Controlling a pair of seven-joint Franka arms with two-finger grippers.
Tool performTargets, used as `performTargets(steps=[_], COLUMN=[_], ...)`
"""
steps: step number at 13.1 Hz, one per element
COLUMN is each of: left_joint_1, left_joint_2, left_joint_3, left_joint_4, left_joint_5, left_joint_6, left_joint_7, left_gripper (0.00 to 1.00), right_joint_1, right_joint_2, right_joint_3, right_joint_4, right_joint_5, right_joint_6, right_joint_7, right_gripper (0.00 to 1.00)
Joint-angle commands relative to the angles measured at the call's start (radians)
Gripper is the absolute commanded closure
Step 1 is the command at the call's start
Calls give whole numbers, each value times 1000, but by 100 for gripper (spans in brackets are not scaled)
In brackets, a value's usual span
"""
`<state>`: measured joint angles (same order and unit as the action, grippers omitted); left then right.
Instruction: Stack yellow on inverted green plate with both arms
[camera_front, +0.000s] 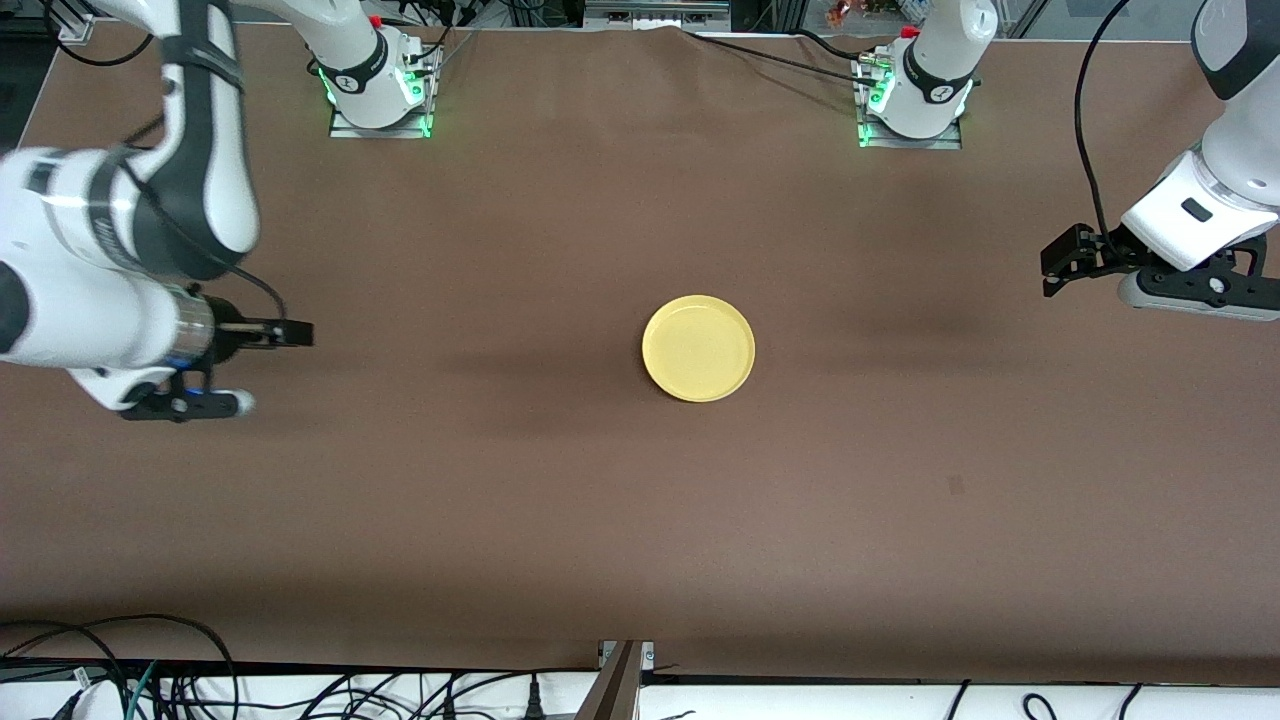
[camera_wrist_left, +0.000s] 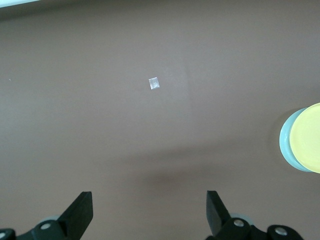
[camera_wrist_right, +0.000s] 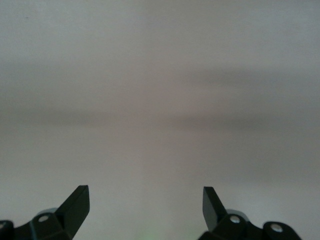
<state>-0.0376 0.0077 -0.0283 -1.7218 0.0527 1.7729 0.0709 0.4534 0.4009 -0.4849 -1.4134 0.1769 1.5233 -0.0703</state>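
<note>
**Stack complete, both arms clear**

The yellow plate (camera_front: 698, 348) sits at mid-table on the green plate (camera_wrist_left: 286, 141), of which only a pale rim shows beneath it in the left wrist view. The left gripper (camera_front: 1062, 262) and right gripper (camera_front: 270, 365) hang wide open and empty at their own table ends, apparently drawn back so nothing disturbs the stack.

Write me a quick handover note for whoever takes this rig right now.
Left gripper: open, empty, over the table's left-arm end.
Right gripper: open, empty, over the right-arm end.
Yellow plate sits mid-table on the green plate; only a green edge shows, in the left wrist view.
Done: stack looks made, though whether the green plate is inverted cannot be told.
Left: apparently nothing; both arms are clear.
</note>
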Motion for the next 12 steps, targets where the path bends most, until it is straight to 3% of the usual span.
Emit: performTargets(steps=[1,4,7,12], left_joint_1=[-7,-7,-5,-5], left_joint_2=[12,12,12,9], left_joint_3=[-4,-7,-7,-7], left_joint_4=[31,31,31,31], left_joint_5=[26,27,27,27], left_joint_6=[-24,-26,-26,-27], left_joint_7=[18,18,18,18], left_gripper=[0,0,0,0], right_joint_1=[-213,-255,-314,-372], right_joint_2=[-175,-284,-374,-399], right_joint_3=[230,246,299,339], right_joint_4=[-50,-56,-62,-101], right_joint_5=[-79,-146,-151,-183], right_joint_6=[-25,-78,-81,-120], right_joint_7=[1,-2,-5,-2], right_gripper=[0,0,0,0])
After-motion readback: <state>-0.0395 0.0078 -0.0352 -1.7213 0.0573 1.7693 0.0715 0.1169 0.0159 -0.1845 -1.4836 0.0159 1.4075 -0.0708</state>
